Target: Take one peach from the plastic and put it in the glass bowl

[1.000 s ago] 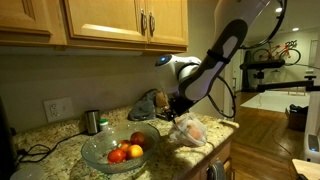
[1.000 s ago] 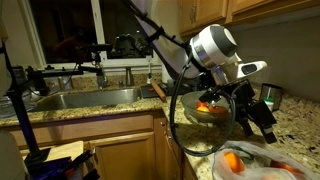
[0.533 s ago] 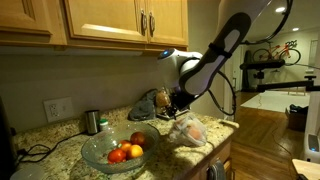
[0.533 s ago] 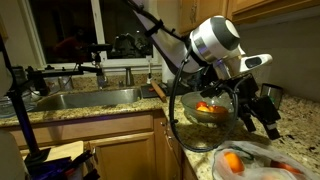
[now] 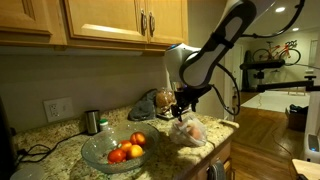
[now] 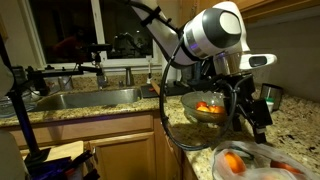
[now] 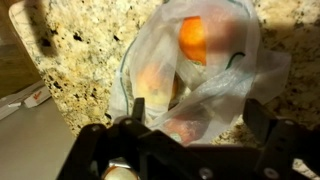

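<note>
The plastic (image 5: pixel 188 130) lies on the granite counter to the right of the glass bowl (image 5: pixel 98 148). Peaches (image 5: pixel 128 150) lie in that bowl. In the wrist view the plastic (image 7: pixel 215 75) fills the middle, with one peach (image 7: pixel 196 36) at its top and others showing through the film. My gripper (image 5: pixel 182 110) hangs open just above the bag, pointing down, with nothing between its fingers. In the wrist view my gripper (image 7: pixel 198 125) straddles a reddish peach (image 7: pixel 183 130) inside the bag. In an exterior view the bag (image 6: pixel 255 170) sits at the bottom edge, in front of the bowl (image 6: pixel 190 102).
A small steel cup (image 5: pixel 92 122) stands by the wall behind the bowl, near a wall socket (image 5: pixel 57 108). A dark bundle (image 5: pixel 148 102) sits behind the bag. A sink (image 6: pixel 85 98) lies further along the counter. The counter edge runs close to the bag.
The wrist has lifted and turned, so the gripper now points down at a slant over the bag. The jaws have stayed open. The bag and bowl have not moved.
</note>
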